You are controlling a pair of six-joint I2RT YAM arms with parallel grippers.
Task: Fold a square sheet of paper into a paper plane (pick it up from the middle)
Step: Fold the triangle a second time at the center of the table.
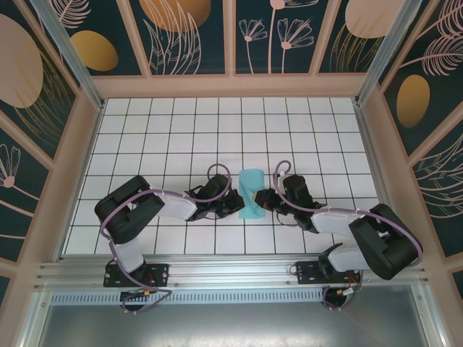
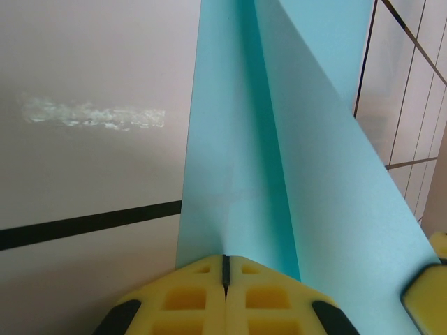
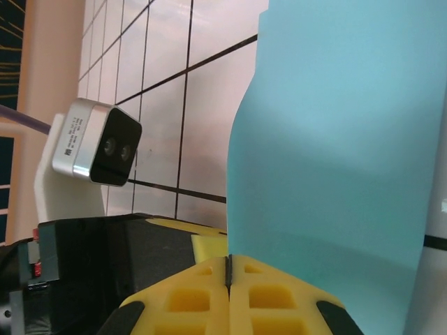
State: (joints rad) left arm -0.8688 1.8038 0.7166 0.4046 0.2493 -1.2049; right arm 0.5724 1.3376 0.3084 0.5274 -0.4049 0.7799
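Cyan material: square sheet of paper [image 1: 251,194], thin and plain, creased and bowed into a twisted band.
Location: lying on the white grid table [image 1: 181,130] near its middle, with a flap raised between both grippers.
Left gripper [image 2: 225,264]: jaws pressed together on the sheet's edge, at the foot of a long crease [image 2: 269,139].
Right gripper [image 3: 228,265]: likewise clamped on the sheet's other side, with the paper rising straight from the closed jaws.
Weight: judged negligible; likely to flutter or sag.
Stiffness: probably limp across flat areas, firmer along folds.
Surface: smooth, probably slippery against foam.
Fragility: likely torn or wrinkled if pulled taut.
Best hold: edges beside creases, with a light pinch and little tension.
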